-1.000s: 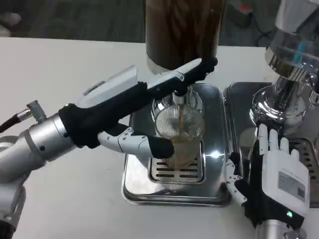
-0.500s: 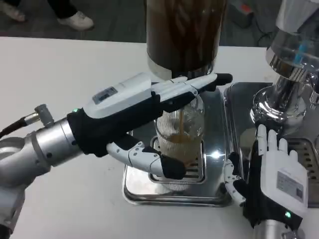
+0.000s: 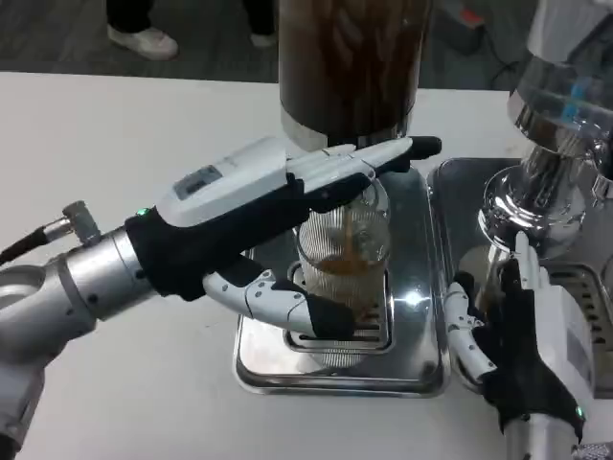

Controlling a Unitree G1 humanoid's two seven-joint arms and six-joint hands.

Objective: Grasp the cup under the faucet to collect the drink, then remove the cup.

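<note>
The left hand (image 3: pixel 259 206) is open above the clear ribbed cup (image 3: pixel 347 254), its upper fingers (image 3: pixel 383 158) reaching over it and its thumb clear of the cup. The cup, part filled with brown drink, stands on the steel drip tray (image 3: pixel 335 369) below the dark dispenser (image 3: pixel 347 67). The right hand (image 3: pixel 522 350) is held up beside the right-hand steel tray, fingers apart, holding nothing.

Left hand (image 3: pixel 273 225) stretched forward, fingers long, thumb curled beneath; right hand (image 3: pixel 522 350) upright, fingers spread
</note>
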